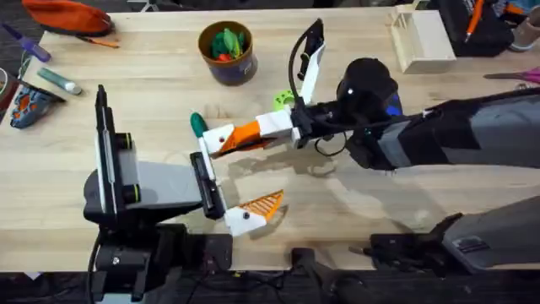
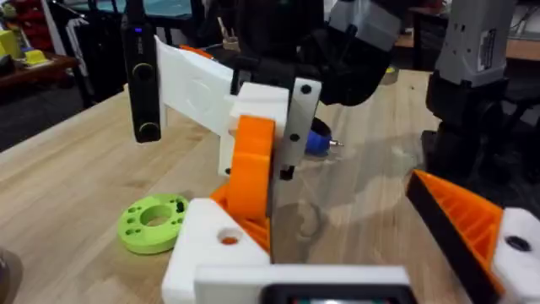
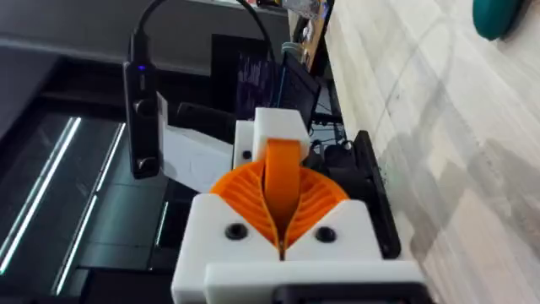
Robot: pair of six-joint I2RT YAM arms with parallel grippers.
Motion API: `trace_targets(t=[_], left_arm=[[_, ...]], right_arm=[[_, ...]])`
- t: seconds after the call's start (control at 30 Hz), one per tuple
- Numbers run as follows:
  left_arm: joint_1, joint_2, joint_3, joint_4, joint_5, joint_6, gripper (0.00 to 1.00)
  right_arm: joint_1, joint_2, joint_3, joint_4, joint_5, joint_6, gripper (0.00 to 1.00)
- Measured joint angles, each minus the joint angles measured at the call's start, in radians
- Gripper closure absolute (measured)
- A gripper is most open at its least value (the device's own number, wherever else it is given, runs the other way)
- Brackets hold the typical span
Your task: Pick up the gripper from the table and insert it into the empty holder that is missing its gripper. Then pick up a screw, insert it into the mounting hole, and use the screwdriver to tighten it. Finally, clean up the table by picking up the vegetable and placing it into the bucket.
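**Orange wedge is right at the holder, so seat it square before letting go**

The right gripper (image 3: 283,221) has its ribbed pads pinched shut on the wedge (image 3: 283,173) and holds it up against the holder (image 1: 217,138). That holder is the bare white finger of the left gripper (image 1: 232,177), which is spread wide with nothing in it.

Through the mounting hole (image 2: 228,240) I can see some orange, so I'd guess it's partly in. I'd push straight along the mount with no twisting, and only release once the faces sit flush.

The vegetable (image 1: 197,124) lies on the table just beside the holder, so watch for bumping it. The bucket (image 1: 228,52) is farther back.
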Motion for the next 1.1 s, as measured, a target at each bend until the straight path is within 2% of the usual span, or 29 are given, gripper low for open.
trace_targets(t=[0.67,0.7,0.9,0.93,1.1], left_arm=[[0.001,0.0,0.0,0.0,0.0,0.0,0.015],[0.001,0.0,0.0,0.0,-0.001,0.0,0.016],[-0.003,0.0,0.0,-0.003,0.02,0.0,0.016],[-0.003,0.0,0.0,-0.004,0.02,0.0,0.015],[-0.003,0.0,0.0,-0.004,0.024,0.0,0.015]], right_arm=[[0.0,0.0,0.0,0.0,0.003,0.0,0.992],[0.0,0.0,0.0,0.0,0.004,0.006,0.949],[0.017,0.0,-0.002,0.0,0.04,0.008,0.098],[0.018,0.0,-0.002,0.001,0.042,0.007,0.028],[0.018,0.0,-0.002,0.001,0.049,0.008,0.012]])
